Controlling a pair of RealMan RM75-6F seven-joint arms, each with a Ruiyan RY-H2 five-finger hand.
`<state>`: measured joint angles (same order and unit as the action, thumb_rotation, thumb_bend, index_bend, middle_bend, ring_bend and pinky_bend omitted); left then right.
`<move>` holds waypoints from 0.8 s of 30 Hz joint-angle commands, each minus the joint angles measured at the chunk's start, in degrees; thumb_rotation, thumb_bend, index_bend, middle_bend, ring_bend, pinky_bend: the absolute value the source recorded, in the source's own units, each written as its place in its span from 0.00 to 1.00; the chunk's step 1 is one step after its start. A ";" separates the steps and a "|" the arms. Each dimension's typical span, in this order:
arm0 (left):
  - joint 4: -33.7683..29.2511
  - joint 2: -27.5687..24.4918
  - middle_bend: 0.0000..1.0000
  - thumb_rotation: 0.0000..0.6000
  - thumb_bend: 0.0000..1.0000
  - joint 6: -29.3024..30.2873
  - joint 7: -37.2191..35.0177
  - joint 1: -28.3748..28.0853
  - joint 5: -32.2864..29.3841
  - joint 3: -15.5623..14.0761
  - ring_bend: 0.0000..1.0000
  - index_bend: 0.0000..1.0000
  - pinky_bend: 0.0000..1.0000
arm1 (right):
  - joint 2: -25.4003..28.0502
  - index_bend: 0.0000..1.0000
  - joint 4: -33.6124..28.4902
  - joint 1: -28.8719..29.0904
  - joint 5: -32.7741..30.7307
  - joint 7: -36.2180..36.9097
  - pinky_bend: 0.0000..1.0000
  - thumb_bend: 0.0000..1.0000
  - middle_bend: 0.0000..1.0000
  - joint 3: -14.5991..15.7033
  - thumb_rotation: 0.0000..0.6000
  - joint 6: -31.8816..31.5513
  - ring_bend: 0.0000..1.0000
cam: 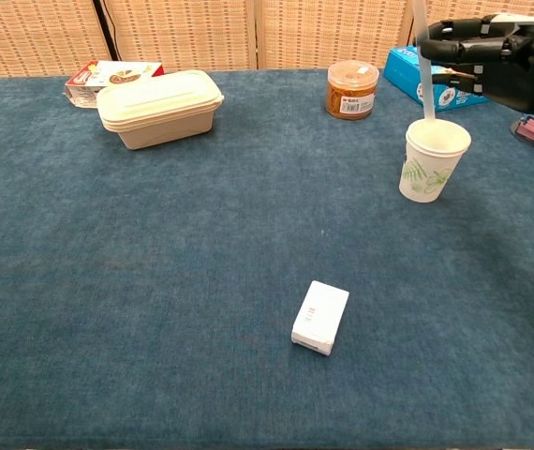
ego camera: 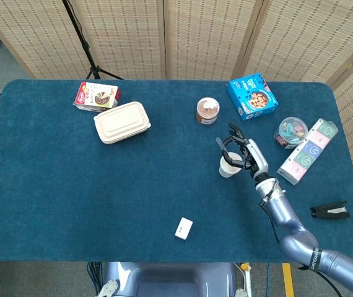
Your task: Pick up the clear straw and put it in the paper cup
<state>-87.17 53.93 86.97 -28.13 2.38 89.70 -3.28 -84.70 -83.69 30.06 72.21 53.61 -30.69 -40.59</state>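
Note:
The clear straw (cam: 423,70) stands almost upright, its lower end at the mouth of the white paper cup (cam: 433,160) with a leaf print. My right hand (cam: 488,64) holds the straw from the right, just above the cup's rim. In the head view the same right hand (ego camera: 246,154) hovers over the right side of the cup (ego camera: 226,167), with the straw (ego camera: 220,147) showing as a short pale stick above the cup. I cannot tell how deep the straw's tip sits inside. Of my left hand only a fingertip shows, at the left edge of the head view.
An orange-lidded jar (ego camera: 207,111) and a blue snack box (ego camera: 252,96) stand behind the cup. A beige takeaway container (ego camera: 122,122) and a red box (ego camera: 96,96) are far left. A small white box (ego camera: 184,228) lies near the front. A tub of clips (ego camera: 290,132) sits to the right.

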 commanded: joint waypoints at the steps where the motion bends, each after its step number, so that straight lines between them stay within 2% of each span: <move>1: -0.01 0.01 0.00 1.00 0.00 -0.03 0.04 -0.02 0.05 -0.04 0.00 0.00 0.00 | 0.43 0.59 1.10 -0.02 1.57 2.22 0.00 0.55 0.00 1.27 1.00 -1.02 0.00; 10: -0.27 0.08 0.00 1.00 0.00 -0.04 0.55 -0.05 0.21 -0.17 0.00 0.00 0.00 | 1.11 0.59 2.57 0.08 4.21 6.89 0.00 0.55 0.00 4.37 1.00 -3.43 0.00; 24: -0.40 0.08 0.00 1.00 0.00 -0.15 0.92 -0.16 0.21 -0.24 0.00 0.00 0.00 | -1.69 0.58 7.62 2.01 4.35 11.03 0.00 0.55 0.00 8.90 1.00 -4.15 0.00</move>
<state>-87.58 54.00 86.82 -27.21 2.23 89.91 -3.53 -86.12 -76.38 31.89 76.57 64.44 -22.08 -44.68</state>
